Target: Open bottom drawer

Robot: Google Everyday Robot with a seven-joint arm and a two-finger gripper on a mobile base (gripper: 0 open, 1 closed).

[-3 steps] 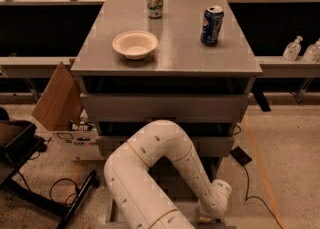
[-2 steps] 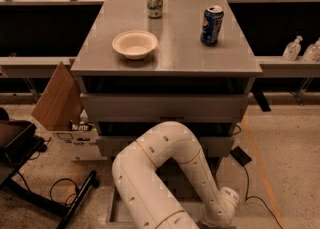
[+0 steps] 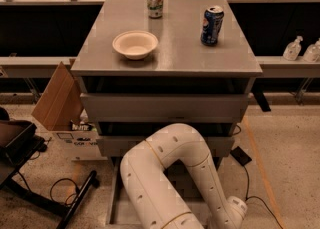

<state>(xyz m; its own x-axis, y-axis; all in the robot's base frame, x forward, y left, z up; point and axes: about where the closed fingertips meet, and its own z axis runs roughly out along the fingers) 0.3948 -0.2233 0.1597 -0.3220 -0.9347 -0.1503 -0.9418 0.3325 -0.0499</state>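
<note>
Centre frame: grey cabinet (image 3: 170, 58), flat top, three plain drawer fronts stacked below, no handles.

In front of cabinet's lower part: white robot arm (image 3: 165, 173). Rises from lower edge, arches over, drops again twd lower right.

Under the mid front: bottom drawer (image 3: 112, 193), lowest of the three. Appears drawn out twd camera. Left side wall and a strip of inner floor visible, rest hidden behind arm.

On floor, left of cabinet: cardboard box (image 3: 57, 98), flap up, tilted.

On cabinet top, front-left: white bowl (image 3: 135, 44), upright.

Top, right side: blue Pepsi can (image 3: 212, 25), upright.

Top, back centre: silver-green can (image 3: 155, 1), upright, well apart from bowl and Pepsi can.

On ledge, far right: two pump bottles (image 3: 292, 48).

At arm's end, lower right by frame edge: gripper (image 3: 232, 214), low near floor, at drawer's front. Cut off by frame, so wide, narrow or holding: cannot tell.
</note>
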